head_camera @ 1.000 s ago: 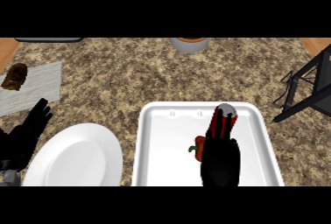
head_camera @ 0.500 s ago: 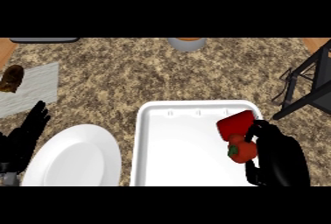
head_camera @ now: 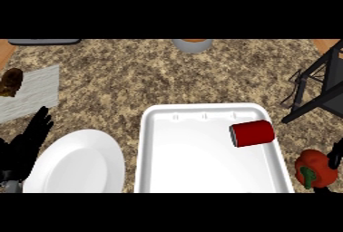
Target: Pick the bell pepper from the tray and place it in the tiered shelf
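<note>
Red with a green stem, the bell pepper [head_camera: 316, 166] is no longer in the tray. It is just past the tray's right side, near the lower right corner of the view. The right hand [head_camera: 334, 156] shows only as black fingers against the pepper's right side and a dark bit under it. The fingers are curled on the pepper and hold it, and the rest of the hand is out of view.

The white tray [head_camera: 201, 181] sits in the middle of the speckled brown counter [head_camera: 134, 77]. A red can [head_camera: 253, 133] lies on its side in the tray, near the far right corner. The black shelf [head_camera: 320, 84] stands at the right edge, behind the pepper.

A white plate [head_camera: 77, 165] sits just left of the tray. The left hand [head_camera: 28, 144] rests at the lower left, fingers straight and pointing up, holding nothing. Behind it lie a grey cloth [head_camera: 32, 93] and a small brown thing [head_camera: 10, 82]. A bowl [head_camera: 193, 44] sits at the far edge.
</note>
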### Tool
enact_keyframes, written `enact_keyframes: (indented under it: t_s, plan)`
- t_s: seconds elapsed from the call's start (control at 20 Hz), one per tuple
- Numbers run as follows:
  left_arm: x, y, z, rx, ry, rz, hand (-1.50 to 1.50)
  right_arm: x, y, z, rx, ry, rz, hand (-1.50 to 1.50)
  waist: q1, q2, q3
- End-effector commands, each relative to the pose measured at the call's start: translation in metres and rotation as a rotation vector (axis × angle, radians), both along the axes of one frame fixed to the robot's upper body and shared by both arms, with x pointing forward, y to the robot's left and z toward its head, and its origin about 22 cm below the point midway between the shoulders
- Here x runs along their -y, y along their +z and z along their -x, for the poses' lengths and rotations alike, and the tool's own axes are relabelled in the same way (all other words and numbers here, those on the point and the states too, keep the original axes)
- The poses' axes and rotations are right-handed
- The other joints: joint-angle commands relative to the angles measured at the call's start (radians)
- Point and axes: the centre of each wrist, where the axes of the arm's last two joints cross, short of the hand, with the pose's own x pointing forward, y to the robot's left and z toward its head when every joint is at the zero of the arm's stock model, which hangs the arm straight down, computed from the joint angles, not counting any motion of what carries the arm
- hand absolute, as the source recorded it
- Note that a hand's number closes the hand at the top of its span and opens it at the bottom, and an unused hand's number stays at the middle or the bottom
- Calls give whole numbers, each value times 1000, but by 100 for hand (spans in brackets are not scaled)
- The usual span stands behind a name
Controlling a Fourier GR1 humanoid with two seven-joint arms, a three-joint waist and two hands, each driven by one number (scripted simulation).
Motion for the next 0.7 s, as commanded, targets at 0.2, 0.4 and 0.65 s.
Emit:
enact_keyframes:
  t_s: [0.2,0.4,0.65]
  plan:
    - [-3,-2,0,-8,15,3,0,8,44,26,217,-1,-247,150,-14,-5,-1]
    - [-2,-6,7,-14,39,-12,0,9,63,37,281,-11,-213,150,-28,-14,-1]
    - [-9,-7,14,-12,41,-16,0,12,86,22,347,-27,-246,150,-20,-17,-2]
